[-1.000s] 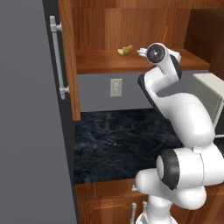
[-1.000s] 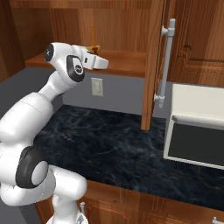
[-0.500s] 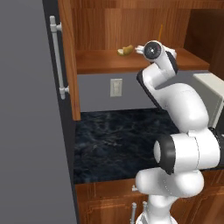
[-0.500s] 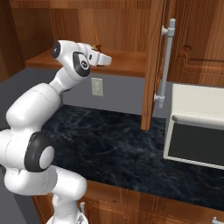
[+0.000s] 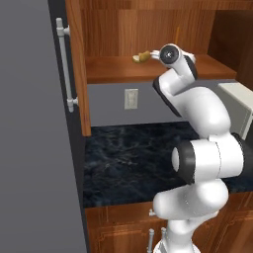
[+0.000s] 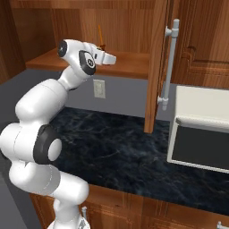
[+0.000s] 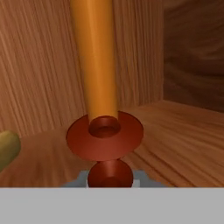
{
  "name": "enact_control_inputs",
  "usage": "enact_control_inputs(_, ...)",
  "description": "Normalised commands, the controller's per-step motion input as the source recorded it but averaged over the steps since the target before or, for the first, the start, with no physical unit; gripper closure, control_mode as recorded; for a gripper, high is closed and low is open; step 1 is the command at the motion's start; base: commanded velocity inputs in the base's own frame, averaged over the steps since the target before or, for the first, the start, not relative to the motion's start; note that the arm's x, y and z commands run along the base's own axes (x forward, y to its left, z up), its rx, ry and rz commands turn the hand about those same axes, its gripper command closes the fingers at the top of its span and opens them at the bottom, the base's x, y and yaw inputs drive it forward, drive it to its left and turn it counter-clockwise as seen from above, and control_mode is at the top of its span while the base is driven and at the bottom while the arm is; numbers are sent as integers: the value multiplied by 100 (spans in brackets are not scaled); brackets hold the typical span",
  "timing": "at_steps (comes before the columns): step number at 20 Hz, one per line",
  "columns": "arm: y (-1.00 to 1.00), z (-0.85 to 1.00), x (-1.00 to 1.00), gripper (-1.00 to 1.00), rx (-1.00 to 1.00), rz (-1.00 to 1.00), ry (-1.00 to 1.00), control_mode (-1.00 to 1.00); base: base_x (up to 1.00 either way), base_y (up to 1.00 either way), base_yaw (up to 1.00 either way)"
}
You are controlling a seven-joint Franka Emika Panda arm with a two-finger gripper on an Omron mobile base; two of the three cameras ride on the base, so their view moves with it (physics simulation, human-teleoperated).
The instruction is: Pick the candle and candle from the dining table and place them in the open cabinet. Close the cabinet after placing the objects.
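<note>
1. The orange candle [image 7: 94, 61] stands upright in its dark red holder [image 7: 105, 138], close in front of the hand camera, inside the cabinet [image 5: 148, 29].
2. In the hand view the lower knob of the holder sits low in the picture between two pale grey bits at the bottom edge, which look like the fingertips. The gripper [image 7: 110, 178] is clenched on the holder's base.
3. Wood panels rise behind and to the right of the candle in that view, and the wooden shelf [image 7: 175, 140] spreads out below the holder. Whether the base rests on the shelf or hangs just above it cannot be told.
4. A yellow-green fruit [image 7: 8, 148] lies at the left edge of the hand view, near the candle but apart from it.
5. In the left base view the arm [image 5: 197, 113] reaches up from the lower right to the shelf, with its wrist at shelf height. The fruit [image 5: 142, 57] lies on the shelf just to the left of the wrist, and a thin orange stick [image 5: 177, 35] shows above the wrist.
6. In the right base view the candle [image 6: 100, 36] rises just behind the hand, over the shelf.
7. Both cabinet doors stand open, each with a long steel bar handle [image 6: 169, 62].
8. Below the cabinet runs a black stone counter [image 6: 116, 147], with a wall socket [image 5: 131, 98] on the grey wall behind it.
9. A white appliance [image 6: 201, 134] stands on the counter at the right.
</note>
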Motion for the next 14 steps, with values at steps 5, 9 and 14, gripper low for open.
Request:
enact_control_inputs(5,0,-12,13,100,1,5,-2,-100,0,0,0)
enact_control_inputs(9,0,-4,5,-100,0,5,-5,-100,0,0,0)
enact_control_inputs(14,0,0,0,-100,0,4,-8,-100,0,0,0)
